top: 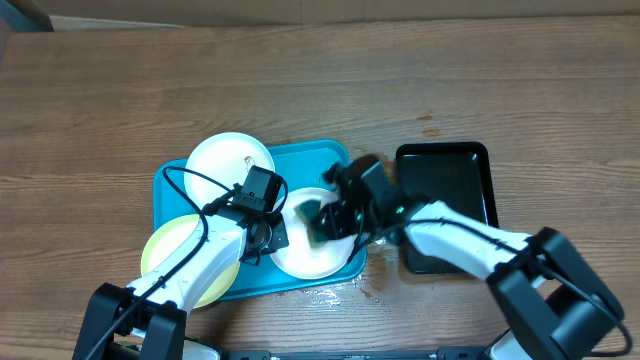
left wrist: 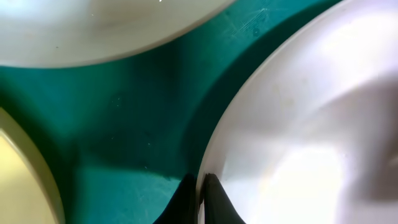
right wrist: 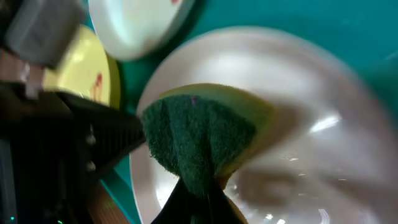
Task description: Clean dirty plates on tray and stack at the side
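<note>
Black tray [top: 450, 185] just beside blue tray [top: 305, 162]

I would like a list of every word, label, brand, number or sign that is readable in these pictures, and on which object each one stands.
None: no view shows any readable text.
The blue tray, the black tray, the far white plate, the near white plate, the yellow plate and the green sponge carry no print.
The reddish mark on the yellow plate is a smear, not a sign.
</note>
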